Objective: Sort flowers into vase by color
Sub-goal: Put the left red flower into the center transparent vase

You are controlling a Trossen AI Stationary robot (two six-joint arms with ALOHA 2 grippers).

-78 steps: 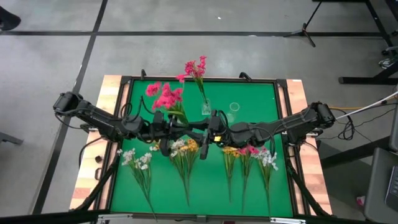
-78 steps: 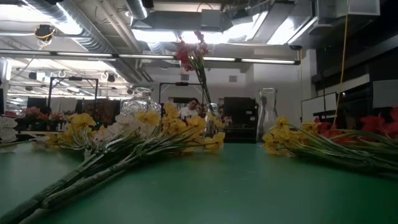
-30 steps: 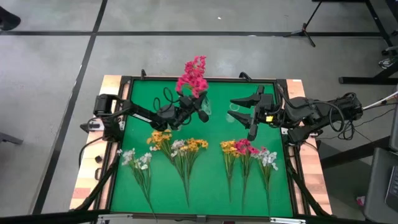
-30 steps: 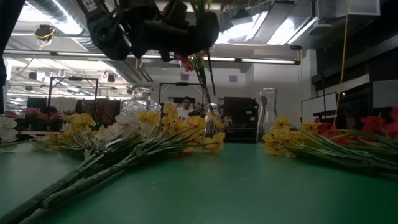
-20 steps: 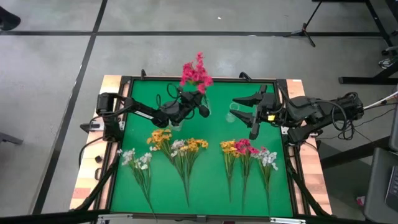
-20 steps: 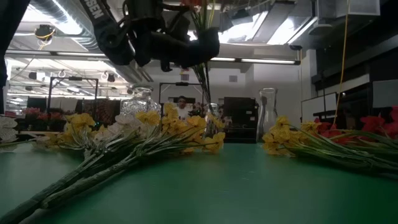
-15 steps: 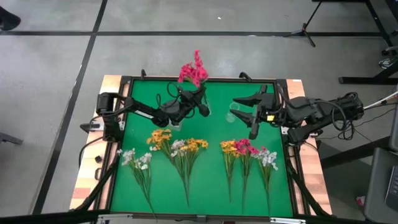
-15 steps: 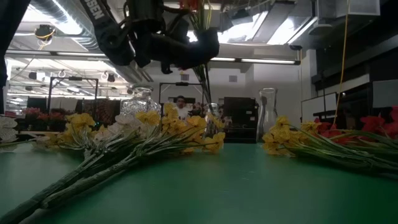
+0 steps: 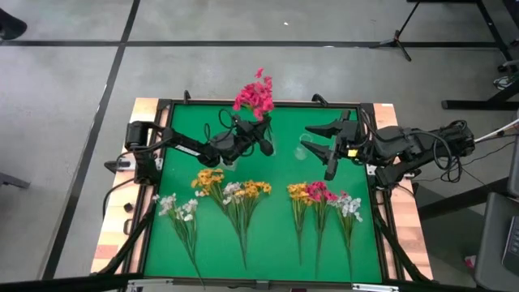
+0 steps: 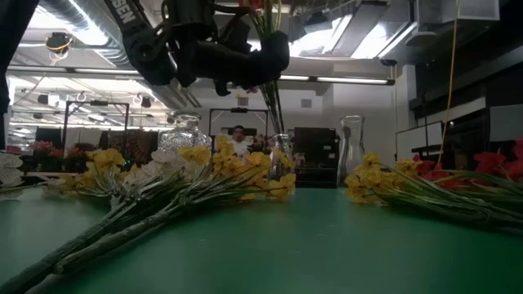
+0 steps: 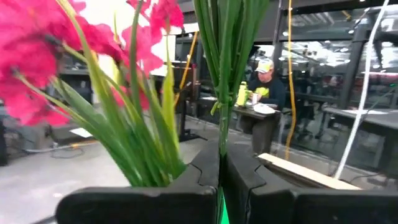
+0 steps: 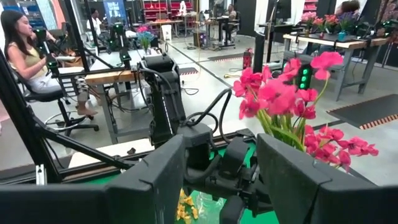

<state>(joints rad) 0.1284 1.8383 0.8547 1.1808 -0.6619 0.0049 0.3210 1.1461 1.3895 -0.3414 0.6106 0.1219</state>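
Magenta flowers (image 9: pixel 253 96), stems hanging upright above the vase (image 9: pixel 268 144) at upper centre, are being clamped by the left gripper (image 9: pixel 261 143); the right gripper (image 9: pixel 323 152) is waiting open.

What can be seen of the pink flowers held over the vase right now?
The pink flowers are an artificial-looking bunch: magenta blossoms on thin green stems with long narrow leaves. The left pincer is shut on the stems, pressed between its dark fingers. The bunch stands roughly upright, blossoms above, stems reaching down to a small clear vase near the green mat's far edge. Whether the stem tips are inside the vase cannot be told.
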